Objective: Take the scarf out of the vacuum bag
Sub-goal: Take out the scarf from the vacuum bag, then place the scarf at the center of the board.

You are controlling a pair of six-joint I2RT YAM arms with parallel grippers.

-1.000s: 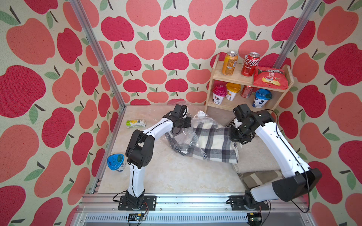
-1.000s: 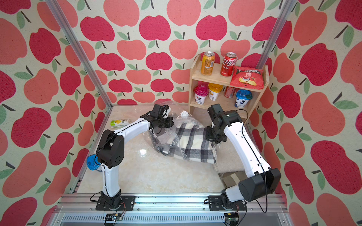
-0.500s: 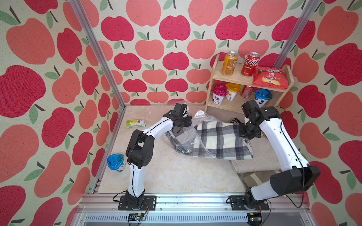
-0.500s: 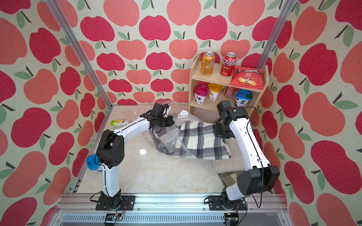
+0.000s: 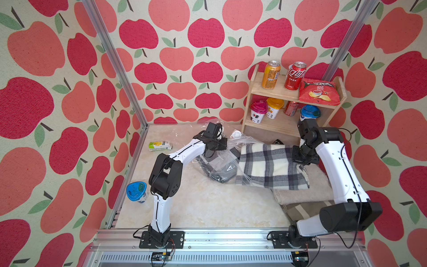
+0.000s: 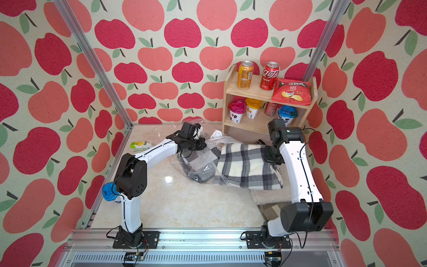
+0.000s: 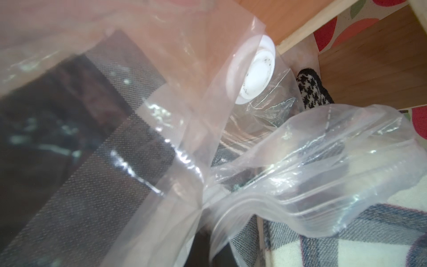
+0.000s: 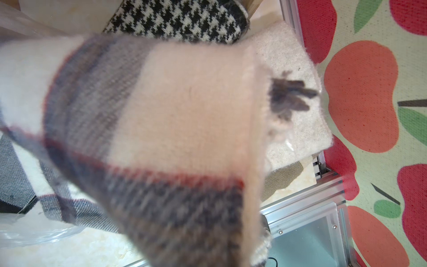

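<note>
A marble-look table (image 5: 208, 208) is seen in both top views, walled by apple-print panels. A wooden shelf (image 5: 248, 115) is set at the far right corner, loaded with cans, cups and a chip bag. The scarf (image 5: 268, 166), plaid in cream and grey, is stretched across the middle right of the table. Most of it is outside the vacuum bag (image 5: 219, 164); only its left edge is overlapped by the bag's open zip mouth, and its right end is raised. The crumpled clear bag is lying just left of the scarf, with a dark grey folded item seen inside it. A beige folded cloth (image 5: 305, 191) is partly covered by the scarf's near right corner. The right gripper (image 5: 298, 157) is closed on the scarf's right end; its fingers are hidden by fabric in the wrist view. The left gripper (image 5: 220, 145) is pinched shut on the bag's far edge, with plastic pressed over its camera. A blue-lidded cup (image 5: 136, 191) is placed at the left edge, a juice carton (image 5: 160, 146) farther back. The white valve cap (image 7: 256, 76) is turned toward the shelf, beside a houndstooth cloth (image 8: 180, 20).
</note>
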